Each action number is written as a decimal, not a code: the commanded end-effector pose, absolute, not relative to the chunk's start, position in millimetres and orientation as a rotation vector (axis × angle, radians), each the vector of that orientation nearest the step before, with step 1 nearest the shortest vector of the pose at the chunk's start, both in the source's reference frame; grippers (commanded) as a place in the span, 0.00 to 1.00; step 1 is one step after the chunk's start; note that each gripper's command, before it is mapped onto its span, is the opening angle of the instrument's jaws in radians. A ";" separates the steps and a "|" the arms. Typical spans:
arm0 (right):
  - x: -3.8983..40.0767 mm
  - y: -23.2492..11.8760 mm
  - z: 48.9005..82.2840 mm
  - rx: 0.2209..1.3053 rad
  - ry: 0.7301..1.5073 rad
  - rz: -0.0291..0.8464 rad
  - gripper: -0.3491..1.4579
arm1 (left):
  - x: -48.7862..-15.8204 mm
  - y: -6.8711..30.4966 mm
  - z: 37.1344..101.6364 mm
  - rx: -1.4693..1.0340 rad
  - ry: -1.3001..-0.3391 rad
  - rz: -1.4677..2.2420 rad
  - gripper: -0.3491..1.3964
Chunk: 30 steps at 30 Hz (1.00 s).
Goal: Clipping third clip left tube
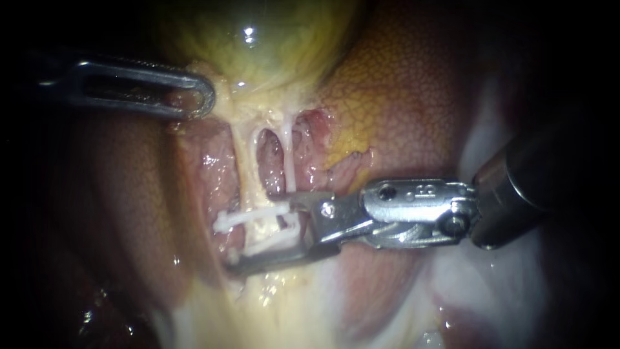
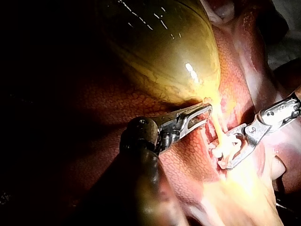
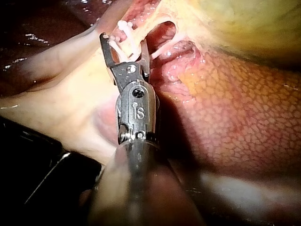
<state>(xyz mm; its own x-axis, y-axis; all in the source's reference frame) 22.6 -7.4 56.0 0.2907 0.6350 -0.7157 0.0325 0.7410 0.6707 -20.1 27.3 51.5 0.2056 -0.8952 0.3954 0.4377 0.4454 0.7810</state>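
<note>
The yellow-green gallbladder (image 1: 271, 45) narrows down into two pale tubes, the left tube (image 1: 244, 155) and the right tube (image 1: 289, 161). My left instrument (image 1: 206, 97) comes in from the left, its jaws shut on tissue at the gallbladder's neck; the left wrist view also shows this instrument (image 2: 207, 110). My right instrument (image 1: 258, 236) straddles the lower left tube, its jaws standing apart and holding a white clip (image 1: 268, 244) around it. Close by, another white clip (image 1: 223, 223) crosses the same tube. In the right wrist view the right instrument (image 3: 123, 42) has white clip parts between its jaws.
Mottled orange-brown liver (image 1: 400, 97) lies to the right of the tubes and darker liver to their left. A raw pink bed shows between the two tubes. Pale glistening tissue spreads below the clips and under the right shaft (image 1: 529, 187).
</note>
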 end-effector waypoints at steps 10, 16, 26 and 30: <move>22.5 -5.9 55.1 0.661 1.244 0.453 0.44 | -20.1 27.3 51.5 0.579 -0.958 -1.004 0.00; 22.5 -3.8 54.1 0.668 1.275 0.472 0.44 | -20.1 27.4 51.5 0.579 -0.958 -1.004 0.00; 23.4 -2.4 54.7 0.684 1.335 0.474 0.44 | -20.1 27.3 51.5 0.579 -0.958 -1.004 0.00; 23.7 -2.2 54.9 0.731 1.400 0.469 0.44 | -20.0 27.3 51.5 0.579 -0.958 -1.004 0.00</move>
